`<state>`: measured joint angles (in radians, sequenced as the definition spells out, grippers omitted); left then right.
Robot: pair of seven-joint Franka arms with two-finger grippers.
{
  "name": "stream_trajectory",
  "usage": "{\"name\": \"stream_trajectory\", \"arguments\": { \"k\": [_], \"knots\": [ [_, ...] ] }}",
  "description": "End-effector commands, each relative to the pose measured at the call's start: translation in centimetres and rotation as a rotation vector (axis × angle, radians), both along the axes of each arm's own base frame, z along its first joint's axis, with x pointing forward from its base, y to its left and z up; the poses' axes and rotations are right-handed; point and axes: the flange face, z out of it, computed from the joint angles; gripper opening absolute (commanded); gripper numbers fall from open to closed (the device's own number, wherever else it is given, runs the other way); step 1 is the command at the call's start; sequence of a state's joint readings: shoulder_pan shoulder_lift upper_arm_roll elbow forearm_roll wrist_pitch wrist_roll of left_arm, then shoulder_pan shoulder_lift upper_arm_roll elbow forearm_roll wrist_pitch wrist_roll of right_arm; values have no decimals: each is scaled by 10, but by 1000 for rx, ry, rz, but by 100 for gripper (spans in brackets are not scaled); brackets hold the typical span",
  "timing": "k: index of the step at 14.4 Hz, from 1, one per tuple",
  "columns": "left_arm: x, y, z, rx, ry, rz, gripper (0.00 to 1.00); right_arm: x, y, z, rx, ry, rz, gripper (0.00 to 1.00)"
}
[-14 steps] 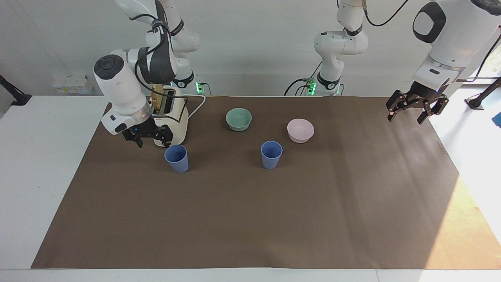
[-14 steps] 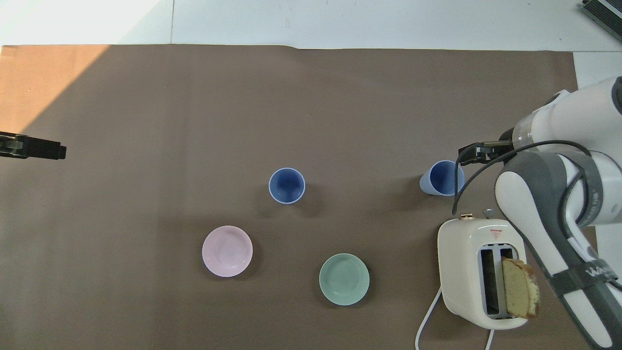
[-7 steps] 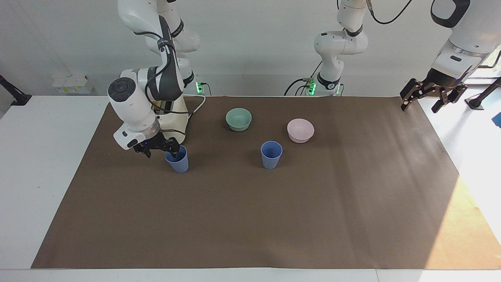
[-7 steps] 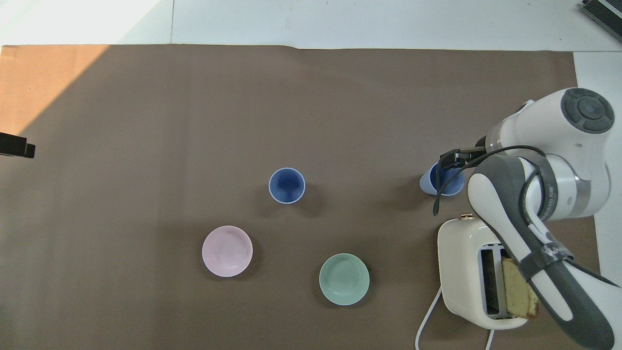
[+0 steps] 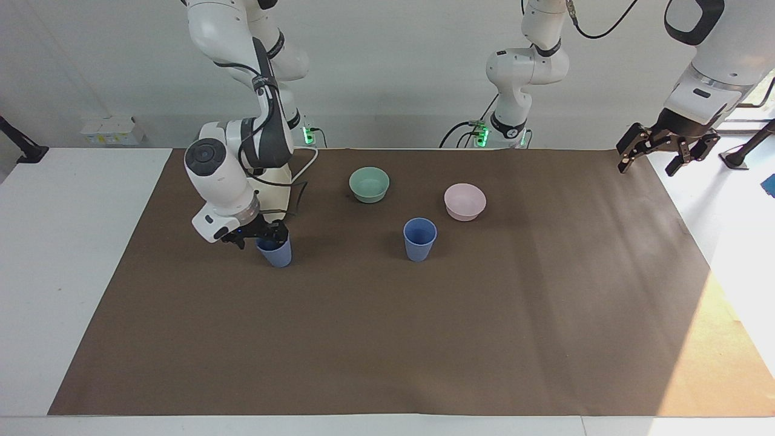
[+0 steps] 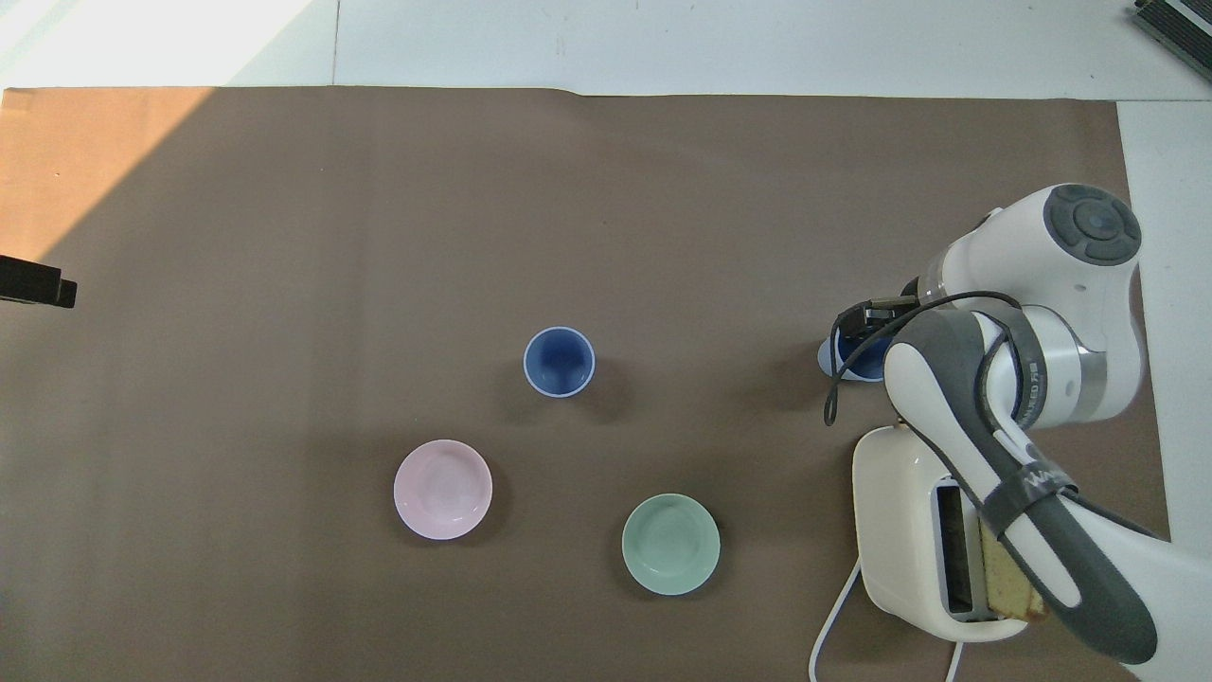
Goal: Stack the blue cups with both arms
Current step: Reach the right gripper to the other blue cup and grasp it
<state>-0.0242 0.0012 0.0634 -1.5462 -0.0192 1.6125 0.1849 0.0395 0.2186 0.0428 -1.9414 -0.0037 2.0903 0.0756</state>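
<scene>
- Right gripper [image 5: 261, 235] sits at the rim of one blue cup [image 5: 275, 254], at nine o'clock on the mat in the facing view, beside the toaster [image 6: 914, 530]; its grip cannot be made out.
- Second cup [image 5: 419, 239] stands mid-mat, near the pink bowl [image 5: 465, 201] and green bowl [image 5: 369, 184].
- Left gripper [image 5: 660, 151] waits, fingers spread, over the mat's two o'clock corner.

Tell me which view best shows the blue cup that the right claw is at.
The facing view: the small matte blue tapered plastic cup shows its side wall, with the right claw at its rim. In the overhead view the right arm covers most of that cup; only an edge shows.
</scene>
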Motion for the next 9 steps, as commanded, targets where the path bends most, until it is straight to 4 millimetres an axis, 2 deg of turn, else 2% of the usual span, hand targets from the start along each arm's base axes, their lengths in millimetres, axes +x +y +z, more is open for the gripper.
{"name": "stream_trajectory", "arguments": {
  "k": [1,2,3,6,9],
  "knots": [
    [-2,1,8,19,3,0,100,-3,-2,-1,4,1,113,72],
    [-2,1,8,19,3,0,100,-3,-2,-1,8,5,143,24],
    [-2,1,8,19,3,0,100,-2,-3,0,10,4,123,0],
    [-2,1,8,18,3,0,100,-1,-1,2,8,7,99,0],
    [-2,1,8,18,3,0,100,13,2,16,12,38,42,0]
  ]
}}
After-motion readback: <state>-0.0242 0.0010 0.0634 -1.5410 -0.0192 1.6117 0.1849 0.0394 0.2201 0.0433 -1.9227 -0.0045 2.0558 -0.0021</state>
